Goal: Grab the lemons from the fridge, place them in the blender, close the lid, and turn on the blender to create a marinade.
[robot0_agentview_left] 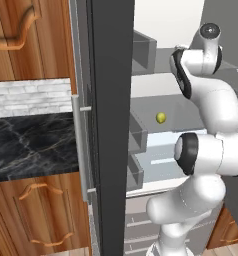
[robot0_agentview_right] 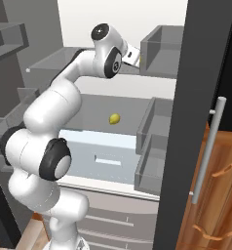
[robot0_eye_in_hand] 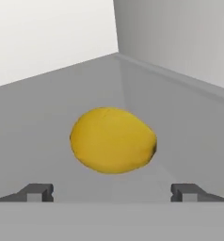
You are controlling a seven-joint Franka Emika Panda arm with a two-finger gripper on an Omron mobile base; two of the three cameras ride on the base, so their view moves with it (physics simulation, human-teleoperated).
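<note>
Gripper point(robot0_eye_in_hand: 112, 193) is being held spread wide, empty, tips still short of lemon point(robot0_eye_in_hand: 113, 140) at frame centre of hand view, so closing can't catch it yet. Second lemon point(robot0_agentview_right: 114, 118) is lying on fridge point(robot0_agentview_right: 113, 110) shelf, mid-frame of right base view.

Open fridge point(robot0_agentview_right: 201, 97), dark door swung wide, yellow lemon point(robot0_eye_in_hand: 113, 140) on upper shelf — second lemon point(robot0_agentview_left: 161, 118) on middle shelf

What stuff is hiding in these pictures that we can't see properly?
- Upper grey fridge shelf: in the right base view the white arm covers most of it, so what lies on it cannot be told.
- Small yellow lemon on the middle shelf: too small in both base views to show its surface.
- Open end effector: the hand view's bottom edge cuts off all but its fingertips.
</note>
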